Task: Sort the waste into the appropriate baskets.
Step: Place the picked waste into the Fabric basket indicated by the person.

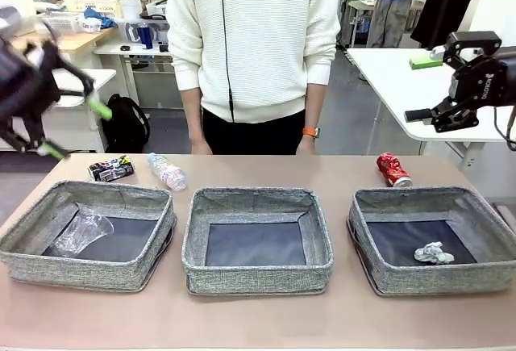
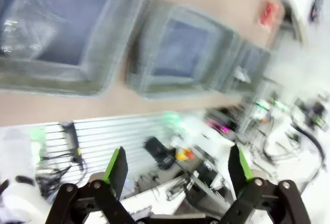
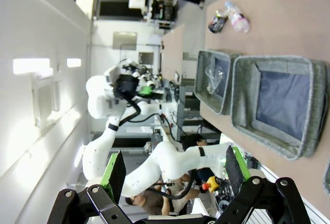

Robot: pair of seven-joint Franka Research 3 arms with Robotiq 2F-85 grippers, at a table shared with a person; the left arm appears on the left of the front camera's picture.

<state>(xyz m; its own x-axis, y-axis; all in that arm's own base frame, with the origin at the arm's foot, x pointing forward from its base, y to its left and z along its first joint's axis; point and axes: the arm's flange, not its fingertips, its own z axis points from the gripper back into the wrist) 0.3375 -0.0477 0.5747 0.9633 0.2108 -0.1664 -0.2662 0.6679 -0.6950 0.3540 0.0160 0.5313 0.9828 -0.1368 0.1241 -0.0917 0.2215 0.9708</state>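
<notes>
We see the clear plastic cup (image 1: 83, 230) in the left basket (image 1: 81, 272) and the paper ball (image 1: 433, 252) in the right basket (image 1: 427, 278). Our left gripper (image 2: 178, 154) and right gripper (image 3: 174, 157) both stand spread.

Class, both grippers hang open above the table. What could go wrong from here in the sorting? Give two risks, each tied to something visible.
1. The crushed black can and the bottle lie close together behind the left basket. Closing on one could knock the other, and the bottle might roll.
2. The red can lies on the far side, not far from the person's hand. The right gripper might come close to that hand when reaching there.
</notes>
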